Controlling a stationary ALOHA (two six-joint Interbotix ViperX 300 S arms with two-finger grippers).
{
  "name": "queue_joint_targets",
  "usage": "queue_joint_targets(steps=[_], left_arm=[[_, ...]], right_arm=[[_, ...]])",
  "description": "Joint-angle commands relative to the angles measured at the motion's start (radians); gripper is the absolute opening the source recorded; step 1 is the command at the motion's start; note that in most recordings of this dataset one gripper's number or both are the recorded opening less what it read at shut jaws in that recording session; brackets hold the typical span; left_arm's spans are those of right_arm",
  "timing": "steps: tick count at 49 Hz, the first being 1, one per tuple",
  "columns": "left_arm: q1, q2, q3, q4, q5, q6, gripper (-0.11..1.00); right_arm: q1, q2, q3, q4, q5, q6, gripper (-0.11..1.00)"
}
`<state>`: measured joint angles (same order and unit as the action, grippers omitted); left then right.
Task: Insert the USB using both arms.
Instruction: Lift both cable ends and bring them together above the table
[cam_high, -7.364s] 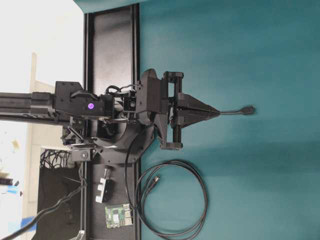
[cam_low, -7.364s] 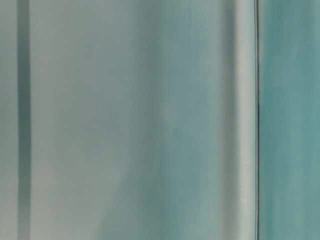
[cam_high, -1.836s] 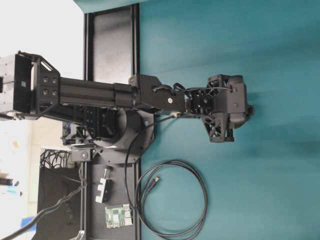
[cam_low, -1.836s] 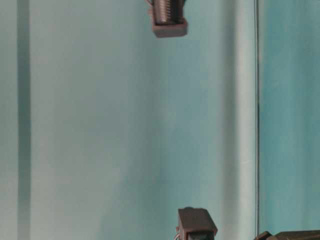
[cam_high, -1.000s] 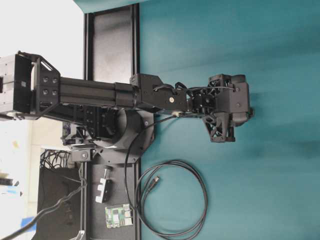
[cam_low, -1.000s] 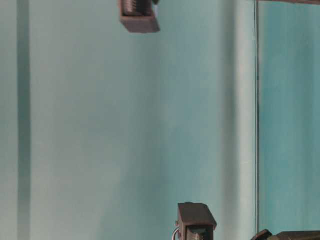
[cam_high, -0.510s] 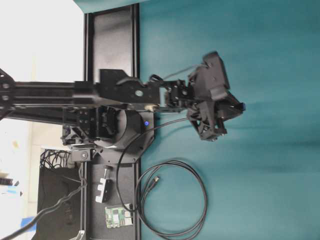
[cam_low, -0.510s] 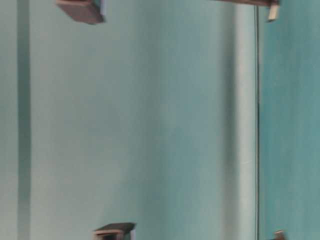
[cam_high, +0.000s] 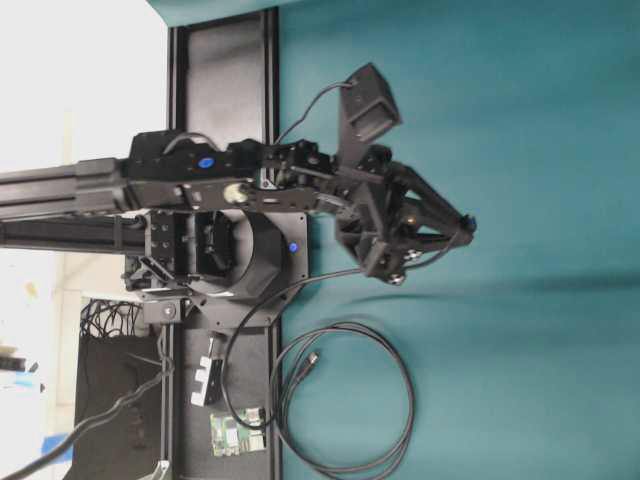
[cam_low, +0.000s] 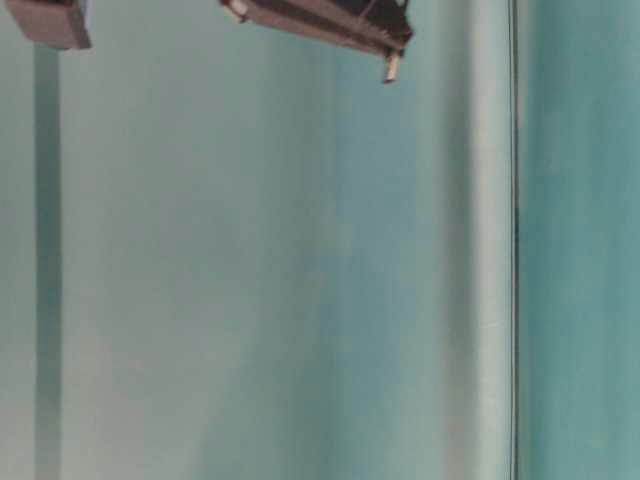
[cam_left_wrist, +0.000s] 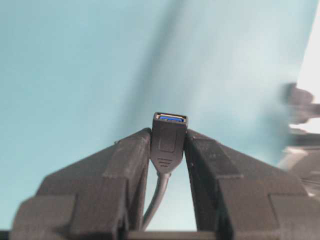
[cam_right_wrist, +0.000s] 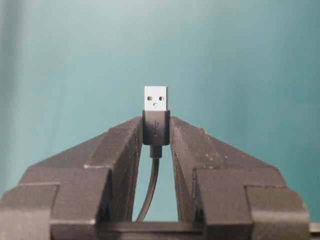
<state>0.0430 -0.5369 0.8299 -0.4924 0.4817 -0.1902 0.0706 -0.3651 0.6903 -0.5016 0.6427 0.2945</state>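
Observation:
In the left wrist view my left gripper (cam_left_wrist: 169, 131) is shut on the USB (cam_left_wrist: 169, 142), a chunky black plug with a blue-lined opening facing away; its thin cable drops between the fingers. Overhead, the left gripper (cam_high: 462, 225) hangs above the teal table, tips pointing right, and the cable (cam_high: 330, 278) trails back to the base. The right arm is out of the overhead view. In its wrist view my right gripper (cam_right_wrist: 156, 120) is shut on a black USB plug (cam_right_wrist: 156, 127) with a bare metal end. At the top of the table-level view is a dark pointed part with a pale tip (cam_low: 392, 66).
A looped black cable (cam_high: 345, 400) lies on the teal table below the left arm. A green circuit board (cam_high: 237, 432) and a small white clamp (cam_high: 205, 375) sit on the black base strip (cam_high: 222, 80) at the left.
The left arm has pulled back and turned its wrist: the gripper, already raised with its tips to the right a second ago, now lies on its side with the USB held up. Its grip looks unchanged.

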Motion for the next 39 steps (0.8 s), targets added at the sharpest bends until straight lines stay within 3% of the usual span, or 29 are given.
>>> queue_joint_targets(steps=[1, 11, 17, 22, 26, 34, 39], left_arm=[[0.012, -0.034, -0.025, -0.069, 0.006, -0.011, 0.27], [0.035, -0.046, -0.026, -0.238, 0.052, 0.025, 0.27], [0.066, -0.046, -0.026, -0.377, 0.104, 0.112, 0.27], [0.120, -0.041, -0.025, -0.531, 0.156, 0.242, 0.27], [0.178, -0.025, -0.018, -0.676, 0.236, 0.385, 0.27], [0.276, 0.057, 0.018, -0.960, 0.426, 0.630, 0.27], [0.318, 0.156, 0.035, -1.104, 0.566, 0.778, 0.27]], right_arm=[[0.009, -0.023, -0.031, -0.084, 0.014, 0.040, 0.22], [0.069, -0.031, -0.014, -0.327, 0.075, 0.229, 0.22], [0.127, -0.031, 0.000, -0.456, 0.138, 0.341, 0.22], [0.175, -0.031, 0.014, -0.540, 0.175, 0.413, 0.22], [0.207, -0.031, 0.023, -0.575, 0.195, 0.446, 0.22], [0.267, -0.031, 0.021, -0.630, 0.233, 0.443, 0.22], [0.293, -0.029, 0.026, -0.652, 0.259, 0.440, 0.22]])
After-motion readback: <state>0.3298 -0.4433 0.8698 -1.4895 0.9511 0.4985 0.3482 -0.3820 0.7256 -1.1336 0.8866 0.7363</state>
